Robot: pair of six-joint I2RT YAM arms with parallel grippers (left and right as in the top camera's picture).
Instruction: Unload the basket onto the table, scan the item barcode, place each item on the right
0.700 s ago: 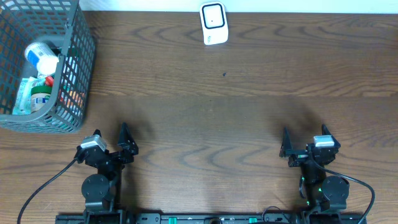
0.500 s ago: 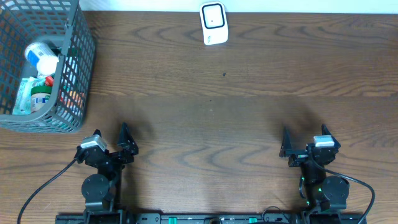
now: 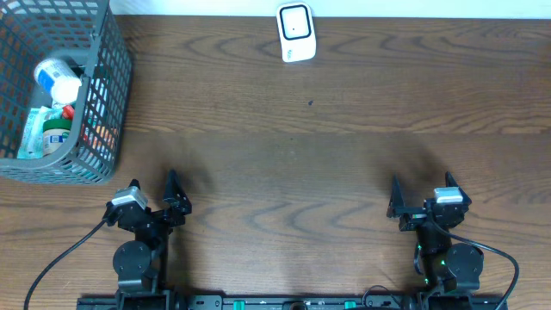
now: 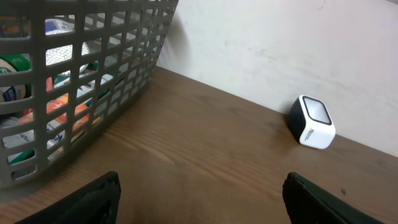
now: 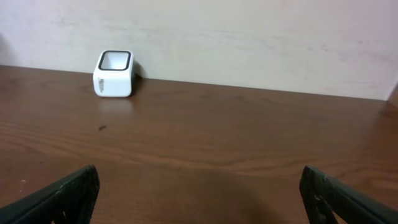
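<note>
A white barcode scanner (image 3: 295, 33) with a dark window stands at the table's far edge; it also shows in the left wrist view as the scanner (image 4: 313, 122) and in the right wrist view as the scanner (image 5: 114, 73). Several items lie in a grey mesh basket (image 3: 103, 95) at the far left, among them a white bottle (image 3: 57, 77) and a green-labelled container (image 3: 55, 133). My left gripper (image 3: 159, 191) rests open near the front edge, left of centre, with nothing between its fingers. My right gripper (image 3: 423, 193) rests open at the front right, likewise holding nothing.
The basket (image 4: 124, 68) fills the left of the left wrist view, its items visible through the mesh. A pale wall runs behind the table's far edge. Black cables trail from both grippers toward the front edge.
</note>
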